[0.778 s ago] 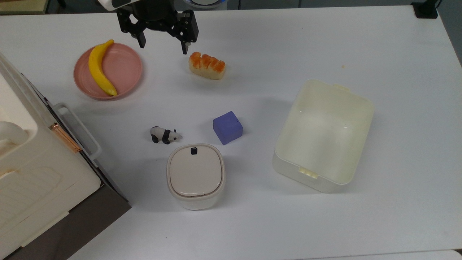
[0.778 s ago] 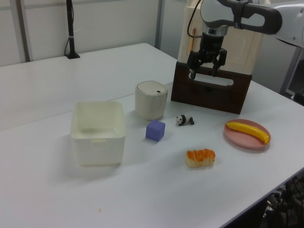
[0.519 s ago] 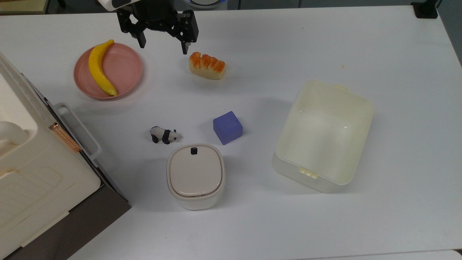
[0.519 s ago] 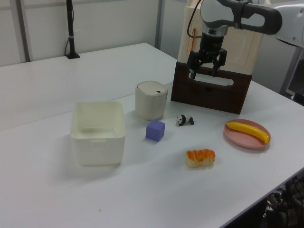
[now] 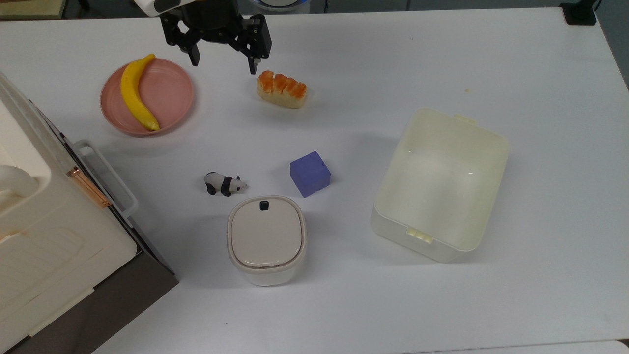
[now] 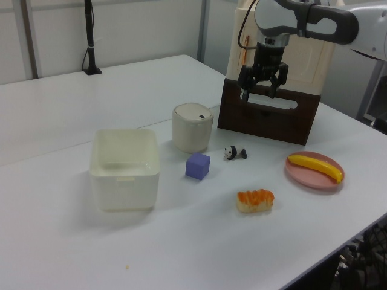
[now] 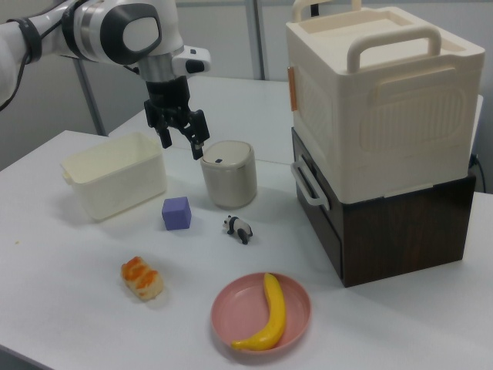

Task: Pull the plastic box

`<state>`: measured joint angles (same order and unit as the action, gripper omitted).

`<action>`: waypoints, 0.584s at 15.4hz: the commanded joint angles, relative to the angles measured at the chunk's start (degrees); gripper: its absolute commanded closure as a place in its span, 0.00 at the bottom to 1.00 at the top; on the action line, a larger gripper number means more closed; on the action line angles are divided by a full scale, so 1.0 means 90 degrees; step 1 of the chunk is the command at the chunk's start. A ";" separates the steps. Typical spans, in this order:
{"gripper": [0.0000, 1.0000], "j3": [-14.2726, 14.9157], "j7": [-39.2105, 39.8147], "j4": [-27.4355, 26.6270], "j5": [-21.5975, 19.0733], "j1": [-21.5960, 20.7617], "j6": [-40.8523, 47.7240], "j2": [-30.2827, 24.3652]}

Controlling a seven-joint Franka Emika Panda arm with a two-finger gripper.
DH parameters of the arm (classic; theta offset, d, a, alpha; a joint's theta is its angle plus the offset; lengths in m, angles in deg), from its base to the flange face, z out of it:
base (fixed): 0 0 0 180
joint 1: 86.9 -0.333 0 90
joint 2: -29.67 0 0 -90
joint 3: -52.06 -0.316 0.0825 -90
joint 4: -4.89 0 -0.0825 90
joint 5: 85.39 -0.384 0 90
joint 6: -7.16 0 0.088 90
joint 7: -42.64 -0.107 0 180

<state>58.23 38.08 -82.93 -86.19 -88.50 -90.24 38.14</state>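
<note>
Up near the top view's upper left, the hand (image 5: pixel 223 61) hangs above the white worktop (image 5: pixel 373 59) with its fingers spread apart, holding nothing, between the pink plate (image 5: pixel 173 93) bearing a banana (image 5: pixel 135 96) and the orange-topped sushi piece (image 5: pixel 282 89). Well apart from it, the plastic box (image 5: pixel 441 184) sits open and upright toward the top view's right, a purple cube (image 5: pixel 309 173) beside it, then a toy panda (image 5: pixel 224 183) and a lidded beige container (image 5: pixel 266 239).
</note>
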 commanded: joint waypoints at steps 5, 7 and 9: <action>0.00 -0.0139 0.0174 0.0168 -0.0496 -0.0085 -0.0191 0.0230; 0.00 -0.0139 0.0359 0.0158 -0.0555 -0.0348 -0.0835 0.0367; 0.00 -0.0139 0.1049 0.0168 -0.0604 -0.0670 -0.1178 0.0572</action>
<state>56.61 40.40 -82.22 -90.34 -90.38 -96.50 40.81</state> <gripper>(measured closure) 0.000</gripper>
